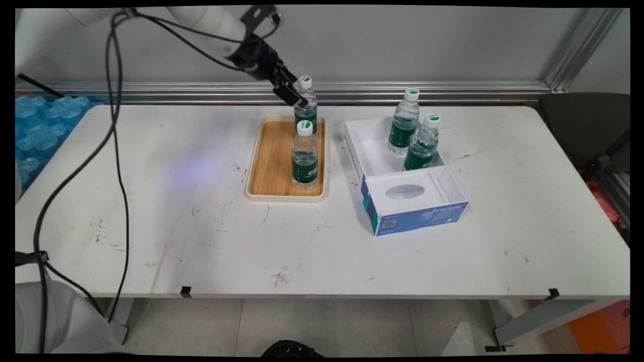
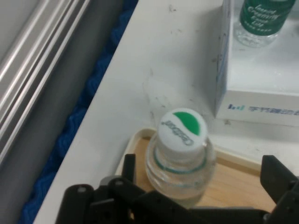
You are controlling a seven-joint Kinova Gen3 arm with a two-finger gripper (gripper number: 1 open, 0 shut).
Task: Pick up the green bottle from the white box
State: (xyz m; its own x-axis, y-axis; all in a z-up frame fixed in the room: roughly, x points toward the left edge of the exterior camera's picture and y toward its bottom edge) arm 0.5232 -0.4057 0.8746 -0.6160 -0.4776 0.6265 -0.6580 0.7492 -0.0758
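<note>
A wooden tray (image 1: 266,166) holds two upright green-labelled water bottles. My gripper (image 1: 297,99) hangs over the tray's far end, by the neck of the far bottle (image 1: 310,107). In the hand view this bottle (image 2: 182,140) stands between my gripper (image 2: 201,163) fingers, which are open and apart from it on both sides, the tray (image 2: 233,175) under it. The near bottle (image 1: 304,161) stands free in front of the far one.
Right of the tray sits a white and blue box (image 1: 417,216), (image 2: 252,93) with two more bottles (image 1: 402,128), (image 1: 421,146) in its back compartment. Blue packed bottles (image 1: 40,125) lie off the table's left; a dark chair (image 1: 588,125) stands at right.
</note>
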